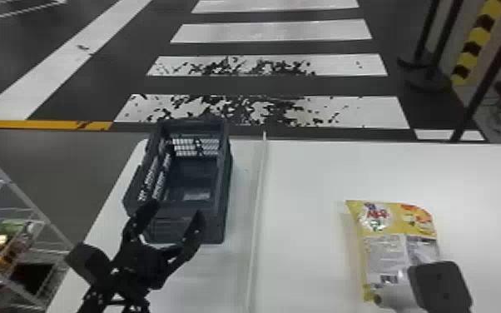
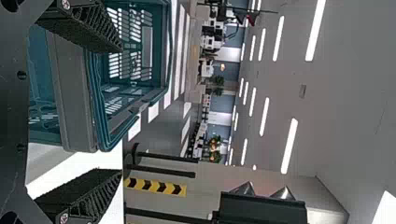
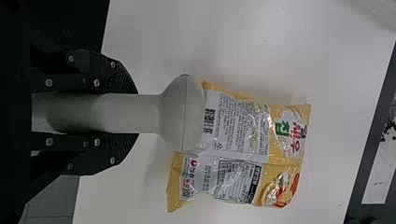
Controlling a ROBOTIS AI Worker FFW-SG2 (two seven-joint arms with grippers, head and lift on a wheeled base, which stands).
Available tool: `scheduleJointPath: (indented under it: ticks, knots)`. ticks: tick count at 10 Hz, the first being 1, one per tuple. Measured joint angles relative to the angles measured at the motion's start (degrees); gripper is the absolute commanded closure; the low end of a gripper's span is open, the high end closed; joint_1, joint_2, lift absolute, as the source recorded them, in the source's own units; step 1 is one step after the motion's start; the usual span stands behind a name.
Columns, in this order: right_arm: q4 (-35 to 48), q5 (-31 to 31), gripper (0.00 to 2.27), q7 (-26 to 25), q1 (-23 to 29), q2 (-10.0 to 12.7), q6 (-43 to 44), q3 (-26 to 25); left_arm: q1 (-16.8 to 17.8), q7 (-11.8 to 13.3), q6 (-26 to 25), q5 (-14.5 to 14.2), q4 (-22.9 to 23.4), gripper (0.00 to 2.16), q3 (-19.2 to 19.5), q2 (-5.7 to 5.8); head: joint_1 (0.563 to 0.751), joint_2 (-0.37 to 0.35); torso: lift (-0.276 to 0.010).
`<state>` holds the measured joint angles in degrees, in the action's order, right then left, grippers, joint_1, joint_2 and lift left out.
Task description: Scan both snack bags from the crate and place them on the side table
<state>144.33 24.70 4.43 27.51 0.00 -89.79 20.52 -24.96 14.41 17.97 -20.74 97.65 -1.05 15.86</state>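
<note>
My right gripper, its dark wrist housing (image 1: 440, 285) at the head view's lower right, holds a pale handheld scanner (image 1: 392, 294) over the near part of a yellow and silver snack bag (image 1: 399, 245). In the right wrist view, the right gripper (image 3: 135, 113) is shut on the scanner's handle; the round scanner head (image 3: 183, 114) overlaps the edge of the bag (image 3: 238, 151), which lies printed side up on the white table. At the near end of the dark crate (image 1: 191, 175), my left gripper (image 1: 175, 209) stands open. The left gripper (image 2: 120, 109) has the crate (image 2: 74, 93) beyond its parted fingers.
The white table (image 1: 303, 179) has a raised seam (image 1: 258, 208) between crate and bag. A wire rack (image 1: 25, 199) with colourful packs stands at the left. Dark posts (image 1: 482, 75) rise beyond the table's right side.
</note>
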Motion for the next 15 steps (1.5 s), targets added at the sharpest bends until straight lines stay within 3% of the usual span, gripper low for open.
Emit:
scheduleJointPath:
  ticks: [7, 11, 15]
  knots:
    - [-4.55, -0.12, 2.25, -0.04, -5.50, 0.00, 0.00, -0.62, -0.35, 0.08, 0.00, 0.00, 0.14, 0.08, 0.27, 0.23, 0.695, 0.108, -0.095]
    - [-5.53, -0.18, 2.25, -0.03, -5.97, 0.00, 0.00, -1.04, -0.35, 0.09, 0.00, 0.00, 0.09, 0.08, 0.44, 0.32, 0.695, 0.106, -0.095]
    - [-1.08, 0.76, 2.25, 0.05, -5.53, 0.00, 0.00, -1.63, -0.35, 0.09, -0.07, -0.03, 0.00, 0.08, 0.44, 0.27, 0.695, 0.094, -0.095]
